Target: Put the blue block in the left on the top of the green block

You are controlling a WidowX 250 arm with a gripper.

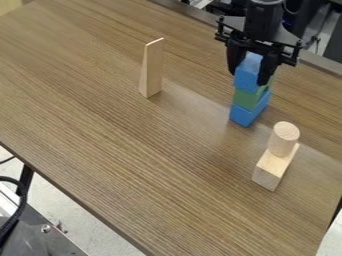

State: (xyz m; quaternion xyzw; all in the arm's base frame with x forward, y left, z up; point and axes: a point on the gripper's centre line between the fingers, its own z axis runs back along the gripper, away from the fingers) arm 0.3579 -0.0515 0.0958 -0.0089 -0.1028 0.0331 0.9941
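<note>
Black gripper (247, 78): you had its fingers closed to block width on the upper blue block (246, 80), one per side. Block was directly below the palm, between the fingers, long axis running away from the camera. Right under it: green block (246, 99), then lower blue block (246, 116) on the table (133, 150). Stack looked lined up; you couldn't tell if green took full weight. Your next step, my read: open evenly, back straight up; uneven release could drag the top off. Wooden cylinder (284, 137) on wooden block (269, 172) stood nearer the camera, wooden wedge (152, 67) upright, well left in view. Neither blocked your lift.
</note>
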